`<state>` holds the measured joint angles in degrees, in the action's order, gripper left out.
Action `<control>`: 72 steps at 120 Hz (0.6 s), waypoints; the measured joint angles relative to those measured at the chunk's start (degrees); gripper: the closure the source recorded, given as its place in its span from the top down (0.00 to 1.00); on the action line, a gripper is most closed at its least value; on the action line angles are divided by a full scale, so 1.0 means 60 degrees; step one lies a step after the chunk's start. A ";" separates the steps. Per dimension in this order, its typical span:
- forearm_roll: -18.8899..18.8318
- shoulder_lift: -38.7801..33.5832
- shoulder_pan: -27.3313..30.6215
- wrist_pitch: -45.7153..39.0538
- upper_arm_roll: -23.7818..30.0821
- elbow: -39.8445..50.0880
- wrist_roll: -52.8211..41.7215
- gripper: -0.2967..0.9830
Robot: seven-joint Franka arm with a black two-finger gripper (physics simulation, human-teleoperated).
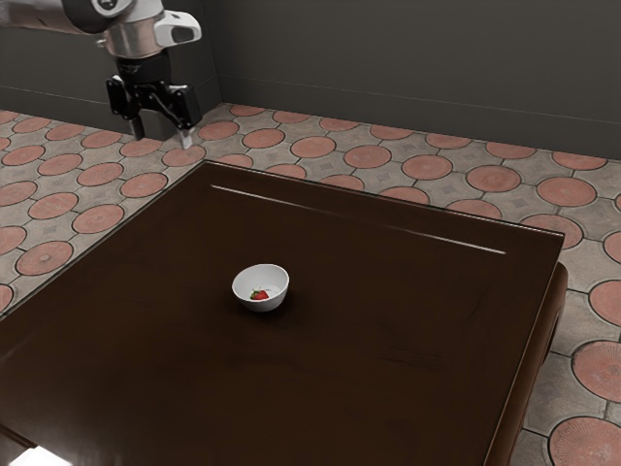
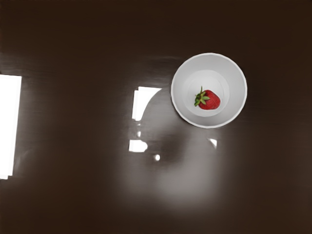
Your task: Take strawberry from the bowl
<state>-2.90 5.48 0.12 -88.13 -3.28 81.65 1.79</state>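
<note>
From where I stand, the black two-finger tool [image 1: 163, 136] hangs high, its fingers spread wide with nothing between them. Below and out ahead of it, on the dark brown, glossy table [image 1: 388, 340], sits a round white bowl [image 2: 237, 92]; the red strawberry with green leaves [image 2: 210, 100] lies inside, on the bottom. I'd centre the tool over the berry first, then lower it straight, fingertips clear of the rim, and close gently around the red flesh.

exterior: side, far, down-slanting | wrist: overhead, nearer, downward | shared: bowl [image 2: 212, 78], table [image 1: 388, 340]
</note>
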 joint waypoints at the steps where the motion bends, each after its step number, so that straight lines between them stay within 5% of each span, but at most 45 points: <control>1: -0.0006 0.0000 -0.0001 0.0001 0.0003 -0.0004 0.0004 0.77; 27: -0.0135 0.0102 0.0028 -0.0070 0.0045 -0.0313 0.0246 0.77; 50: -0.0240 0.3192 0.0006 -0.1764 0.0006 -0.0015 0.0624 0.77; 72: -0.0185 0.3510 -0.0012 -0.3067 -0.0031 0.0625 0.1211 0.77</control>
<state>-4.01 26.54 0.04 -106.53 -3.46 85.40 9.06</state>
